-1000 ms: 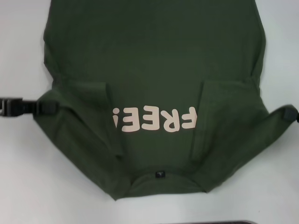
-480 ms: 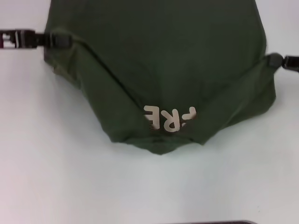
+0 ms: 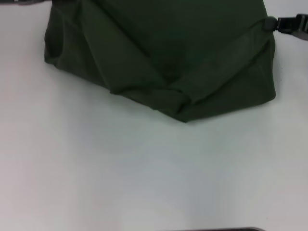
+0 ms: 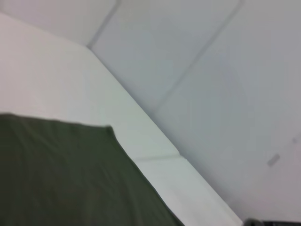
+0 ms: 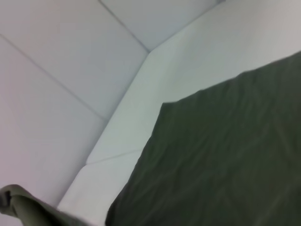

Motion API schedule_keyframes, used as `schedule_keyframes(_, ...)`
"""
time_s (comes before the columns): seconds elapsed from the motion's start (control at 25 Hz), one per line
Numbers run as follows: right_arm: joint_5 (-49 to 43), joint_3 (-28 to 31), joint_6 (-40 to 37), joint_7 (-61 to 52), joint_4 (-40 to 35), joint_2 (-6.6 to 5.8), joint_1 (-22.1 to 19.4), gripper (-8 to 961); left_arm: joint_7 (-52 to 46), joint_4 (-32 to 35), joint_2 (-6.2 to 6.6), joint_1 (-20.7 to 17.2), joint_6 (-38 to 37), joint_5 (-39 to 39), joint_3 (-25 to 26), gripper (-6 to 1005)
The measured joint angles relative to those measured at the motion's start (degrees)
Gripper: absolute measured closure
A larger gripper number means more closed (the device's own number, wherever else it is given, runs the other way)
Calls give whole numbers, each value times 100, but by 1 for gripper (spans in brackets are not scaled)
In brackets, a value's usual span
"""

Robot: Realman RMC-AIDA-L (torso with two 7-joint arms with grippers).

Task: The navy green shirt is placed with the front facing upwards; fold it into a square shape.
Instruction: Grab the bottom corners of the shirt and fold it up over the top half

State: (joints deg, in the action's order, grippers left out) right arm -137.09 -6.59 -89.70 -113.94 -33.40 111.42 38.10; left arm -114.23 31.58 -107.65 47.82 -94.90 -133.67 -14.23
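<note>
Across the frame's upper half, both end effectors, right [image 3: 269, 23] and left [image 3: 60, 1], are clamping the navy green shirt [image 3: 163, 57], its lettering now folded under.

Bright, even light; soft shadows; every view slightly blurred, wrist views most

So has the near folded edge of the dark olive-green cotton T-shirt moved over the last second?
Yes. The dark olive-green cotton T-shirt has its near edge carried away from the robot, up the white table, hiding the lettering.
</note>
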Motion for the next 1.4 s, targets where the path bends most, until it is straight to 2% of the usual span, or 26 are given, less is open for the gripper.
schedule_keyframes(0.2, 5, -12, 402, -113, 0, -19, 152, 907, -38, -110, -34, 83, 496, 154, -33, 997)
schedule_keyframes(0.56, 62, -235, 1194, -363, 13, -23, 189, 907, -26, -318, -123, 142, 1343, 216, -104, 997)
schedule_keyframes(0.84, 322, -614, 1627, -555, 23, -31, 228, 908, -22, -354, -159, 164, 1777, 220, -189, 997)
schedule_keyframes(1.24, 568, -864, 1924, -656, 10, -34, 417, 908, 2, -357, -208, 216, 2293, 235, -222, 997)
schedule_keyframes(1.4, 605, -906, 2098, -662, 14, -16, 464, 908, 29, -360, -266, 247, 2404, 256, -220, 997)
